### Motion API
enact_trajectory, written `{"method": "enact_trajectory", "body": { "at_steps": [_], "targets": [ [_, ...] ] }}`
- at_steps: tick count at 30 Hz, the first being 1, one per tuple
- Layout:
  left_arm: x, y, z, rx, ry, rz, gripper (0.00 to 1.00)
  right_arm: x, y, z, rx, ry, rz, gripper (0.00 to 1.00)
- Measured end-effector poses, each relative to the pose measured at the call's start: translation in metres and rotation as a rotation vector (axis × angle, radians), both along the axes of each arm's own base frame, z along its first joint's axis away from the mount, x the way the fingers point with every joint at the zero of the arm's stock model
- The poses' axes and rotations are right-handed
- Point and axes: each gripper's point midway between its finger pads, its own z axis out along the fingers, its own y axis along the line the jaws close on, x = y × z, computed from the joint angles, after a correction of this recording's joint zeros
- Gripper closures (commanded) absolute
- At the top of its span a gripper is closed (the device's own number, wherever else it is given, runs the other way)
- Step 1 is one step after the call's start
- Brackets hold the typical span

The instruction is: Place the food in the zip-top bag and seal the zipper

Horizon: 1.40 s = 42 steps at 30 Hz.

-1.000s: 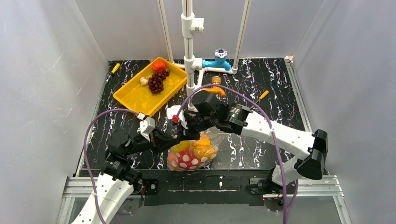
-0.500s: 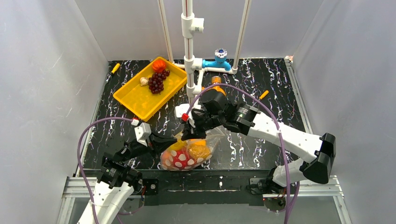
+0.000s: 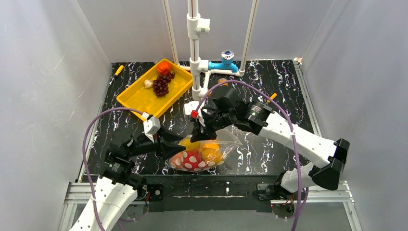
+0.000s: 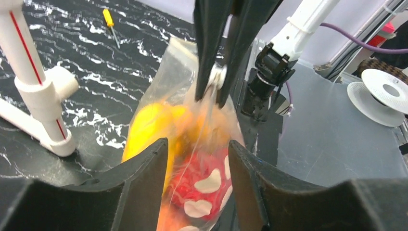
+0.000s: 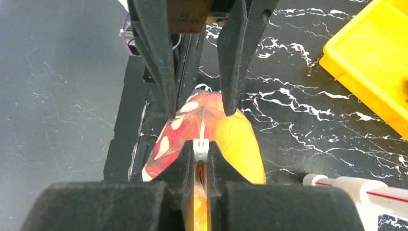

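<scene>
- Right claw pinches the zipper of the bag, which sits at the table's near edge.
- Left claw, spread, straddles the bag's left end; the zipper runs rightward from it.

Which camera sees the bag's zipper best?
The right wrist view: the zipper sits close-up, pinched in the right claw. The left wrist view shows it farther off; from the top, it's too tiny to see.
</scene>
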Motion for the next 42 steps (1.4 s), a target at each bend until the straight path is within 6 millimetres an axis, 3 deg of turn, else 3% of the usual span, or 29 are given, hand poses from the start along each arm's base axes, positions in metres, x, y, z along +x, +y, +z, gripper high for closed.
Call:
{"method": "enact_trajectory", "body": {
  "at_steps": [5, 9, 12, 14, 16, 17, 18, 29, 35, 39, 40, 42],
  "targets": [
    [-0.005, -0.004, 0.016, 0.002, -0.031, -0.047, 0.43, -0.002, 0.007, 0.002, -0.008, 0.024, 0.014, 0.99],
    [-0.006, -0.012, 0.005, 0.032, 0.007, -0.093, 0.43, -0.003, 0.008, 0.002, -0.021, 0.036, 0.021, 0.99],
    [-0.005, -0.018, -0.003, 0.054, 0.036, -0.120, 0.49, -0.003, 0.008, 0.002, -0.032, 0.043, 0.024, 0.99],
    [-0.005, -0.021, -0.006, 0.065, 0.042, -0.135, 0.58, -0.004, 0.009, 0.002, -0.037, 0.048, 0.027, 0.99],
    [-0.005, -0.024, -0.008, 0.073, 0.043, -0.142, 0.91, -0.004, 0.009, 0.001, -0.043, 0.051, 0.030, 0.99],
    [-0.004, -0.024, -0.009, 0.076, 0.041, -0.140, 0.99, -0.005, 0.009, 0.001, -0.045, 0.052, 0.033, 0.99],
    [-0.003, -0.024, -0.009, 0.077, 0.039, -0.137, 1.00, -0.006, 0.010, 0.001, -0.047, 0.053, 0.038, 0.99],
    [0.004, -0.012, -0.004, 0.029, -0.051, 0.009, 1.00, 0.000, 0.008, -0.004, -0.044, 0.005, 0.028, 0.99],
    [-0.001, 0.000, -0.007, -0.045, -0.094, 0.098, 1.00, 0.002, -0.009, -0.017, -0.016, -0.005, 0.004, 0.99],
    [-0.003, -0.001, -0.002, -0.073, -0.100, 0.089, 1.00, -0.001, -0.021, -0.011, 0.005, 0.009, -0.005, 0.99],
    [-0.003, -0.003, -0.001, -0.075, -0.096, 0.075, 0.99, -0.002, -0.021, -0.009, 0.007, 0.015, -0.002, 0.99],
    [-0.004, -0.008, -0.002, -0.067, -0.072, 0.043, 0.74, -0.004, -0.022, -0.009, -0.006, 0.029, -0.003, 0.99]
  ]
}}
